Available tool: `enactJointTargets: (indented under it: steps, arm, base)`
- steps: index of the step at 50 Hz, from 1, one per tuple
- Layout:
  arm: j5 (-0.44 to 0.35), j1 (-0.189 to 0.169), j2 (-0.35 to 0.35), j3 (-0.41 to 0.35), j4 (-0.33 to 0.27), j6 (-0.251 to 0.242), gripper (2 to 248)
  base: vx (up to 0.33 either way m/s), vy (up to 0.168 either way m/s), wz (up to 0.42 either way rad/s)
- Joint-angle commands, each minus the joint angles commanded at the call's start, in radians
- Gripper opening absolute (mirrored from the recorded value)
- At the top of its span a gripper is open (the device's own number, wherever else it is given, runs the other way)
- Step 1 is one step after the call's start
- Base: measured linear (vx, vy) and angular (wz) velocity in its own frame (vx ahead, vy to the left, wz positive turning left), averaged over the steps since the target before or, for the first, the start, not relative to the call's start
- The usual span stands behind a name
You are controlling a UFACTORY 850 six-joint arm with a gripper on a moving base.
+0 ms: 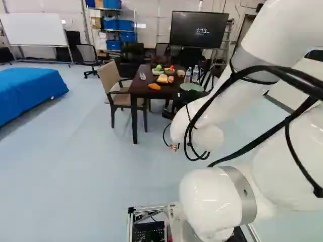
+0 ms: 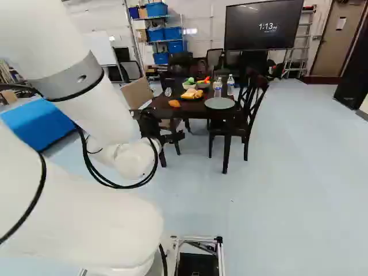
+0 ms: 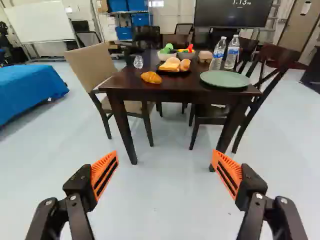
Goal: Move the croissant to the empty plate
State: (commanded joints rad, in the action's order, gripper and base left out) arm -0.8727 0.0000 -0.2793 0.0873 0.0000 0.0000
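In the right base view my gripper [image 2: 171, 137] shows dark beside the arm's white wrist, short of the table. The wrist view has the gripper [image 3: 165, 156] open, its orange pads wide apart with nothing between them. Ahead of it, the orange-brown croissant [image 3: 151, 77] lies on the dark tabletop near the front edge; the right base view also shows the croissant [image 2: 174, 103]. A round grey-green plate [image 3: 226, 79] with nothing on it lies near the same edge, beyond the croissant on the bottles' side; it appears as the plate [image 2: 219, 103] in the right base view.
The dark table [image 3: 175, 89] also holds a black plate [image 3: 174, 71] with bread-like food, bowls, two water bottles [image 3: 232, 52] and a clear cup [image 3: 138, 62]. A beige chair [image 3: 91, 65] and a dark wooden chair [image 2: 253, 109] flank it. A blue-covered block [image 1: 30, 93] stands at the left.
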Motion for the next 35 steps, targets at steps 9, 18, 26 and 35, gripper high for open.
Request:
enactJointTargets:
  steps: [9,18,26,35]
  arm:
    - [0.000,0.000,0.000,0.000,0.000,0.000,247]
    - [0.000,0.000,0.000,0.000,0.000,0.000,247]
    - [0.000,0.000,0.000,0.000,0.000,0.000,247]
    - [0.000,0.000,0.000,0.000,0.000,0.000,247]
  base:
    - [0.185,0.046,0.205]
    - [0.187,0.050,0.211]
    - [0.179,0.048,0.205]
    - [0.185,0.048,0.210]
